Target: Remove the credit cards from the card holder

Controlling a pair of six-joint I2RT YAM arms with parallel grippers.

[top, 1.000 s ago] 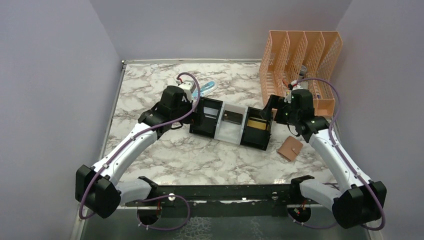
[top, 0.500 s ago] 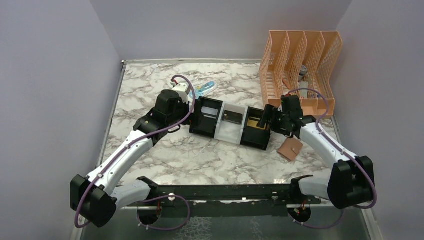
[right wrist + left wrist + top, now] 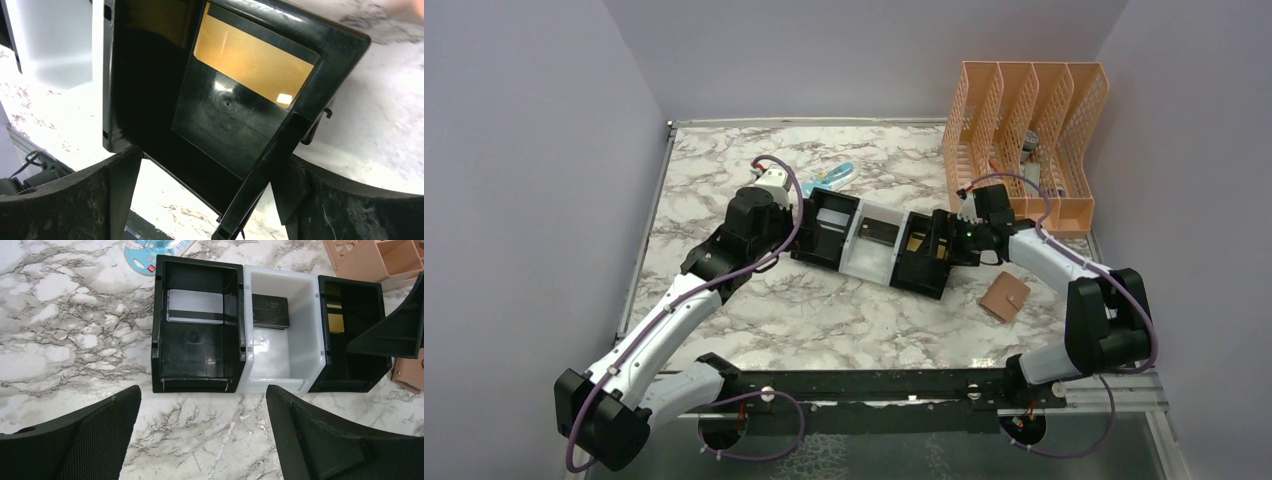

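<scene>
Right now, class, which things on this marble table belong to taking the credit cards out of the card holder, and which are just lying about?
Job: silvery grey plastic card; dark grey-black plastic card; gold-orange plastic card; black-and-white three-compartment tray holding the cards.
Lying about: tan leather wallet; peach mesh file rack; pale blue packet.

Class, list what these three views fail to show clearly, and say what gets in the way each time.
Leather wallet, top view: lies closed, so its pockets are hidden; left wrist view cuts it at the right edge.
Gold card, left wrist view: mostly hidden by the tray wall and shadow.
Object in the orange rack, top view: too small, behind mesh.
Blue item, left wrist view: cut off by the top edge.
</scene>
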